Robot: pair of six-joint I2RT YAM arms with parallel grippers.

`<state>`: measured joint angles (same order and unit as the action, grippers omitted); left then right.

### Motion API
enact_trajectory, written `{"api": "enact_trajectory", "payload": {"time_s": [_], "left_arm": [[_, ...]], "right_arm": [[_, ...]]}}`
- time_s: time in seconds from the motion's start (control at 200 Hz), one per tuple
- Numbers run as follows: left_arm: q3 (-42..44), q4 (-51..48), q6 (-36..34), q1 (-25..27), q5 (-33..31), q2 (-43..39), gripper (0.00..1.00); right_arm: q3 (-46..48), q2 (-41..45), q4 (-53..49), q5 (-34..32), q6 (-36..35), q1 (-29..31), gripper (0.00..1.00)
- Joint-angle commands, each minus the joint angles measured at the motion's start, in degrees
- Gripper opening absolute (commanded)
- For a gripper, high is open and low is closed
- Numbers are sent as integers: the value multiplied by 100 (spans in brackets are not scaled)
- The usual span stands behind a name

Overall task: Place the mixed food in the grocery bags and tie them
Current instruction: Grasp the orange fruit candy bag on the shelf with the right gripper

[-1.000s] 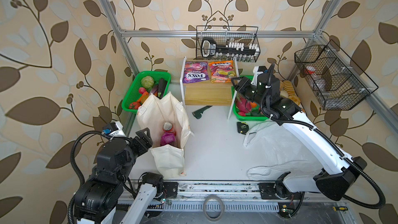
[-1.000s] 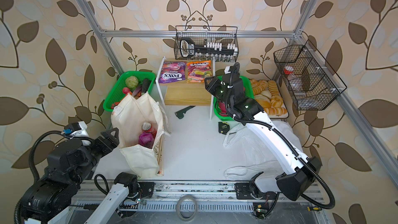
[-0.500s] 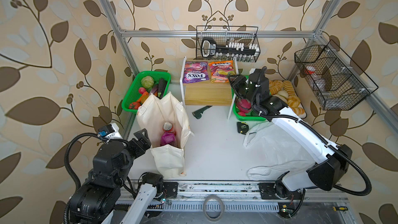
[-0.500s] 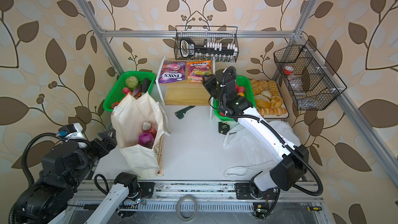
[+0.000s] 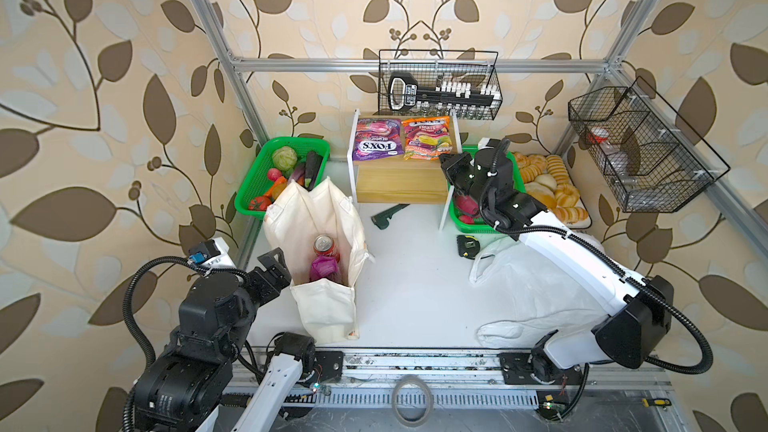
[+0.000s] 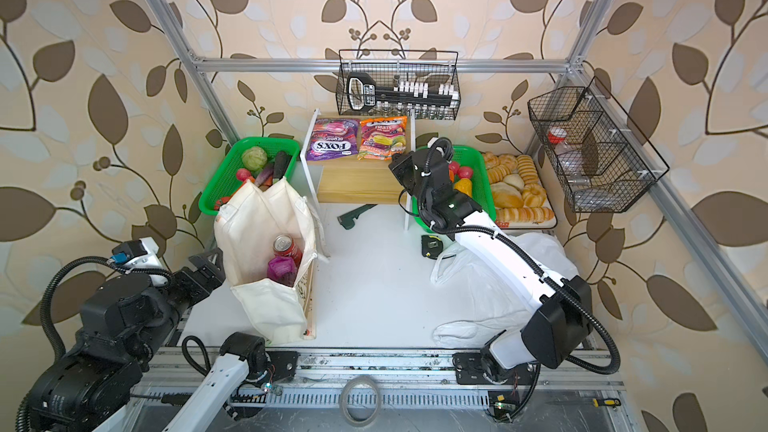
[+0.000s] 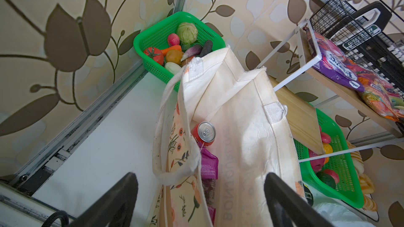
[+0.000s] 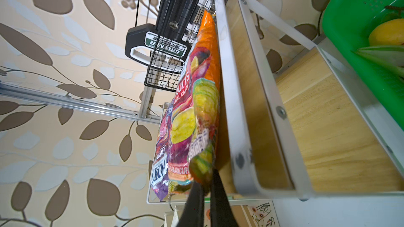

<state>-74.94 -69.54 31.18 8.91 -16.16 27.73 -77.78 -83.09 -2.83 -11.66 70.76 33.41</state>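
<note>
R arm stretched fwd; R hand pinches orange pkt.

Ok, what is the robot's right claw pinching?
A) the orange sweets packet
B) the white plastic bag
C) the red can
A: in the right wrist view the right gripper is shut on the bottom edge of the orange sweets packet.

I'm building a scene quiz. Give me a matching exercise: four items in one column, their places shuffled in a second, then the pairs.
Items:
1. red soda can
2. orange sweets packet
3. white plastic bag
4. cabbage

Places:
a. in a green mesh basket
b. flat on the table
c. on the wooden shelf
d. inside the canvas tote

Pairs: 1-d, 2-c, 3-b, 4-a
</note>
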Motion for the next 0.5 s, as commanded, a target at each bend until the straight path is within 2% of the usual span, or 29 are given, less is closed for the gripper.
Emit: {"api": "enact_trajectory", "payload": {"time_s": [0.0, 0.12, 0.235, 0.27, 0.36, 0.495], "left_arm": [[-82, -42, -121, -21, -180, -48, 92], [-64, 8, -116, -21, -151, -23, 92], [-57, 72, -124, -21, -78, 26, 93], [-69, 65, -121, -21, -65, 39, 93], [-118, 28, -122, -21, -62, 53, 93], [-125, 9, -113, -21, -80, -3, 93]], "right_arm": [[259, 461, 175, -159, 113, 214, 6], [433, 687, 45, -311, 186, 426, 7], [521, 685, 50, -102, 419, 408, 11], [543, 680, 77, -112, 463, 415, 17], [602, 685, 129, -284, 513, 416, 40], [612, 600, 402, -360, 471, 372, 50]]}}
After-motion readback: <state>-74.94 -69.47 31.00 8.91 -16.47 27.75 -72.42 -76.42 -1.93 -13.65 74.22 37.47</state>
